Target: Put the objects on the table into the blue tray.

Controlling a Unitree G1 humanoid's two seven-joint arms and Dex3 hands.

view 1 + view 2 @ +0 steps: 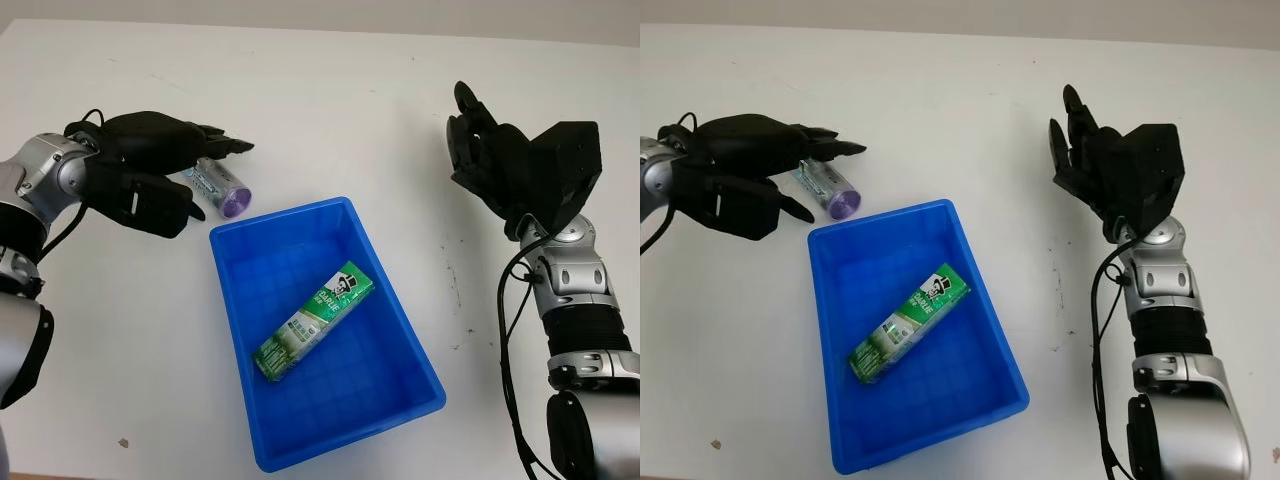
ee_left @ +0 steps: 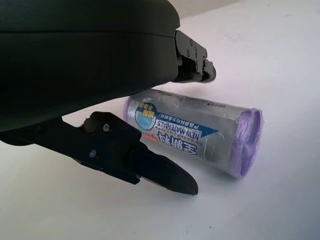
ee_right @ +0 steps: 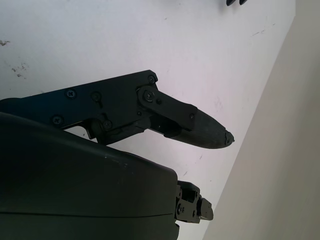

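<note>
From the left eye view, a white table holds a blue tray near its middle, and a green and white carton lies flat and diagonal inside that tray. Just beyond the tray's far left corner, a silver roll with purple ends lies on its side on the table. The left hand reaches over this roll from the left, its fingers extending across the top of it and its thumb lower on the near side; whether they press on the wrapper cannot be told here. On the right of the table, well apart from the tray, the right hand is raised with its palm upright, open and holding nothing. The right eye view shows the same layout. In the left wrist view, the roll lies on the white surface between two black fingers, which bracket it without visibly clamping it; printed labels show on its wrapper. In the right wrist view, the right hand's fingers extend over bare table, touching nothing.
</note>
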